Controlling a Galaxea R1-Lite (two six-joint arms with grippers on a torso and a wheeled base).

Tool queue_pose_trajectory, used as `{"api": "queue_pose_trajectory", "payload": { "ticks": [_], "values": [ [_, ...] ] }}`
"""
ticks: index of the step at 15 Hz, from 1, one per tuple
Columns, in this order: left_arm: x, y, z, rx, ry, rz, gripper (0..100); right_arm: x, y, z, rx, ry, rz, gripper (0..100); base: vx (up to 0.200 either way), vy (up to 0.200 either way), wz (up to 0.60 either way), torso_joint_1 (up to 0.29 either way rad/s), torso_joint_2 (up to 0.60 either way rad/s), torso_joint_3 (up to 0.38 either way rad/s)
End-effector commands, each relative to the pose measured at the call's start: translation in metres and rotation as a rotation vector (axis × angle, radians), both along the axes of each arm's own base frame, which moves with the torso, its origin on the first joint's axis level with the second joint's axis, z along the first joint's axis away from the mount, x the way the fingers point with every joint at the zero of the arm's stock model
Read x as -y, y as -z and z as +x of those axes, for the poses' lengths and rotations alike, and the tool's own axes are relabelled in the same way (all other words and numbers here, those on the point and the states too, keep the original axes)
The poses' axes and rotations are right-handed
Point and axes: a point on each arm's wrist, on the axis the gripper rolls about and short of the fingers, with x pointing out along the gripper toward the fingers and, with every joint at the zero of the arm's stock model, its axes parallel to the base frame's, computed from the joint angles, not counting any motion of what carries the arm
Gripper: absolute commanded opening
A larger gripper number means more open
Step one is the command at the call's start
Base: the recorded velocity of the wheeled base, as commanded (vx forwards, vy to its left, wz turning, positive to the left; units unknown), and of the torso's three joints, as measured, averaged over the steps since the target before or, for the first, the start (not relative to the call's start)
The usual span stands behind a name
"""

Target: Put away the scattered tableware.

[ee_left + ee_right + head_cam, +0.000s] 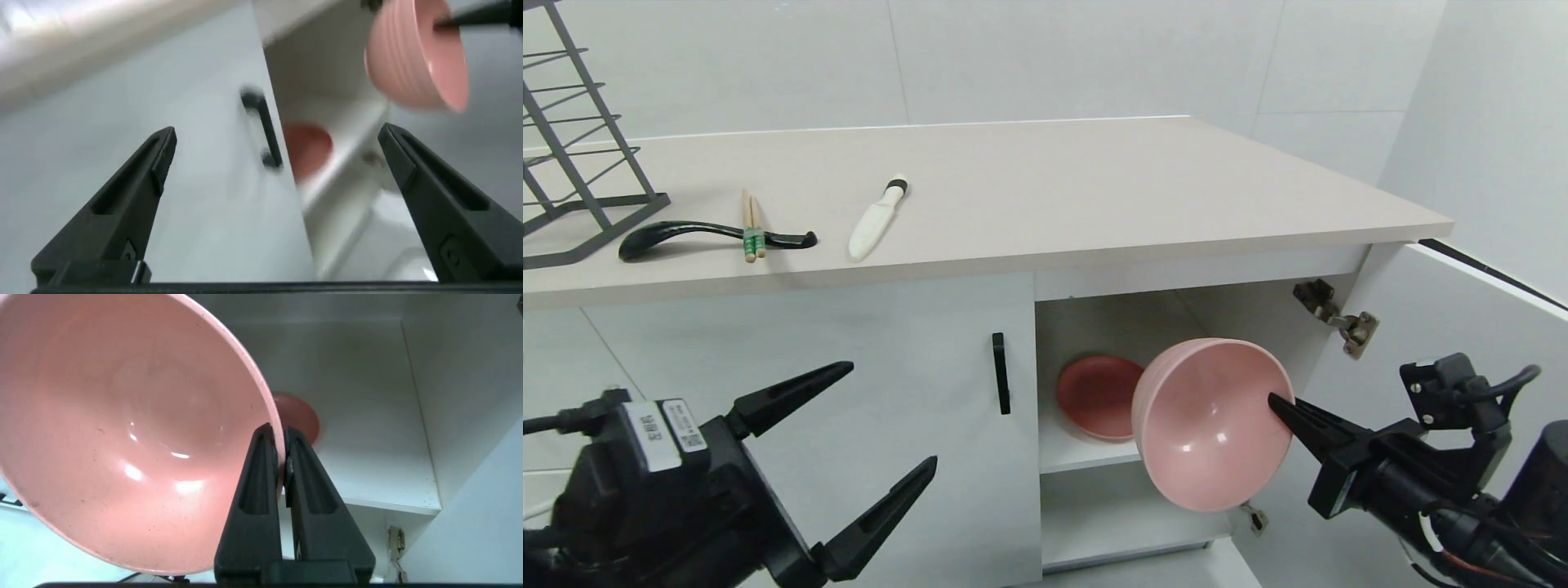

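Bowl [1213, 425] up before the open cupboard [1111, 327], tilted, right gripper [1278, 402] clamped on its rim; red plate [1094, 396] on the shelf [1086, 457] behind it; left gripper [892, 413] low by the closed door [866, 343], fingers [792, 390] wide apart; ladle [686, 231], chopsticks [752, 229], knife [874, 220] on counter [1094, 188].

The left pincer [892, 413] and right pincer [1281, 404] are matte black with tapering pointed fingers [792, 390], white labels [670, 431] behind the left.

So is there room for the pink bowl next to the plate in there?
Yes. The shelf is bare from the plate to the right wall, and the lower shelf looks bare too. The counter is free right of the knife. Its left end is crowded: rack, ladle, chopsticks.
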Motion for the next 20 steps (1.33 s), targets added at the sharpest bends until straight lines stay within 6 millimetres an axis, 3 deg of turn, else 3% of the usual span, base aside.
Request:
{"api": "queue_pose_trajectory", "payload": {
  "ticks": [1, 7, 10, 15, 20],
  "values": [
    [-0.013, -0.005, -0.015, -0.044, -0.001, -0.055, 100, 0.000, 0.000, 0.000, -0.002, -0.002, 0.001, 0, 0.000, 0.000, 0.00, 0.000, 0.00, 0.000],
    [-0.044, 0.004, -0.048, -0.140, -0.054, -0.012, 100, -0.001, 0.002, 0.001, -0.009, 0.002, -0.001, 0, 0.000, 0.000, 0.00, 0.000, 0.00, 0.000],
    [-0.061, -0.001, -0.063, -0.117, -0.131, -0.129, 100, -0.001, 0.003, 0.001, -0.014, 0.000, -0.005, 0, 0.000, 0.000, 0.00, 0.000, 0.00, 0.000],
    [-0.078, 0.002, -0.078, -0.084, -0.273, -0.178, 100, -0.003, 0.008, 0.003, -0.037, 0.000, -0.020, 0, 0.000, 0.000, 0.00, 0.000, 0.00, 0.000],
    [-0.087, 0.014, -0.093, -0.089, -0.397, -0.179, 100, -0.007, 0.026, 0.009, -0.106, -0.001, -0.073, 0, 0.000, 0.000, 0.00, 0.000, 0.00, 0.000]
  ]
}}
